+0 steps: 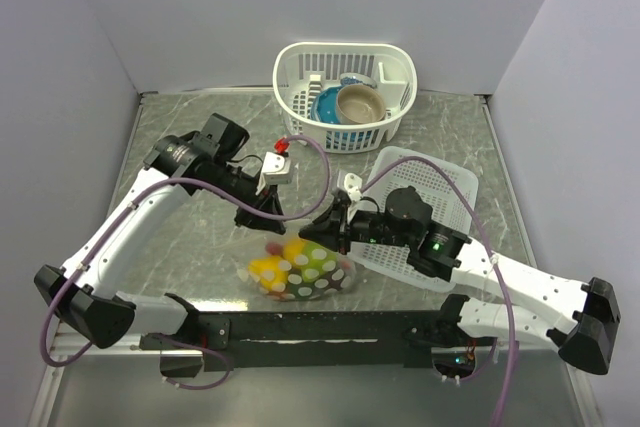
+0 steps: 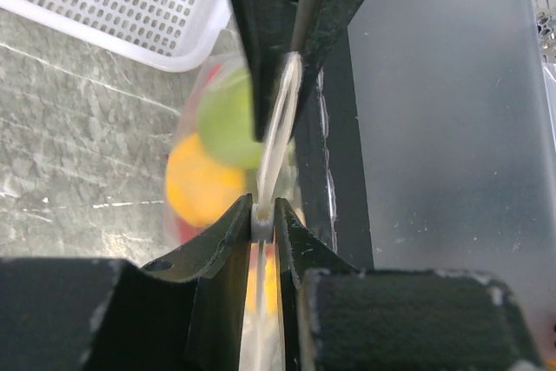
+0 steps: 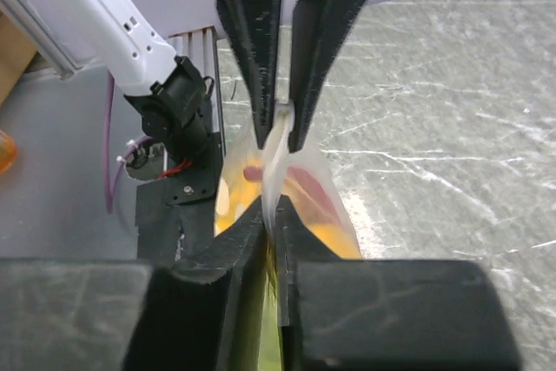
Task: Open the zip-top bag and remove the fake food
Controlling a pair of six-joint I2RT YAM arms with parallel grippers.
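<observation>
Angling downward; left claw (image 2: 263,219) and right claw (image 3: 273,215) each nipping the zip-top bag (image 1: 300,272)

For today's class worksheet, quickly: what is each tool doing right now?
Left tool: closed on the zip-top bag, pinching its top edge.
Right tool: closed on the same bag's top edge.

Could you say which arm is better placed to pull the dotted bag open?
Probably left: left gripper pinches the clear polka-dot zip-top bag with grey table behind it; right gripper backs onto a white lattice tray.
</observation>
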